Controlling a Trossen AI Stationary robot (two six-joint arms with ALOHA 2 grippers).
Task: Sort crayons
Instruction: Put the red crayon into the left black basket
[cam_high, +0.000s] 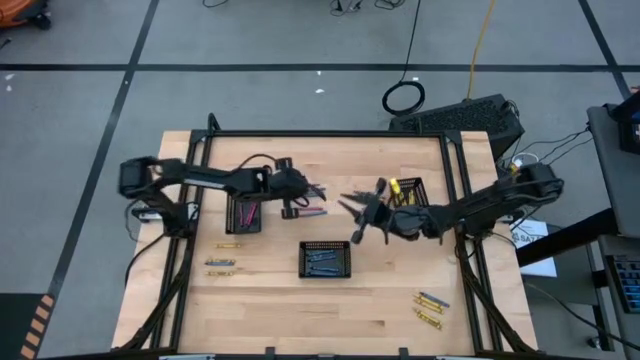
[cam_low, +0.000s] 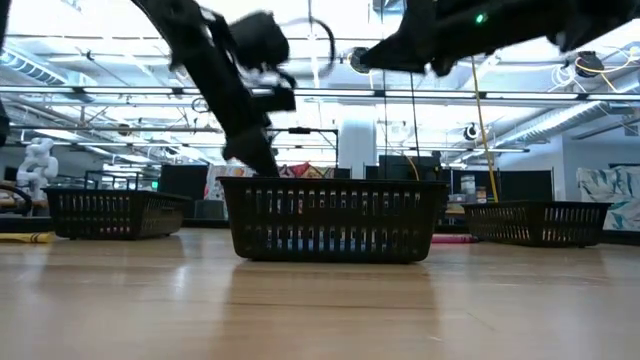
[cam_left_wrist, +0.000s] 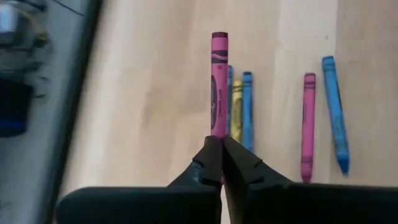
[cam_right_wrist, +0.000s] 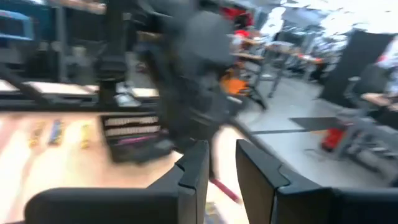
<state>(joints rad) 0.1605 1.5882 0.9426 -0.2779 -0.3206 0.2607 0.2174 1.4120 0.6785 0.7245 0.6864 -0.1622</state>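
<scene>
Left gripper (cam_left_wrist: 221, 142) closed on pink crayon (cam_left_wrist: 218, 81) beside loose crayons (cam_left_wrist: 245, 102), right gripper (cam_right_wrist: 219, 163) held parted, empty, above table (cam_high: 380, 300).

- Evenly bright from overhead, shadows soft.
- Glaring ceiling lights (cam_low: 330, 50) behind table (cam_low: 320, 300), level across.
- Heavily motion-blurred at right wrist.
- Soft-focused at left wrist, edges smeared.
</scene>
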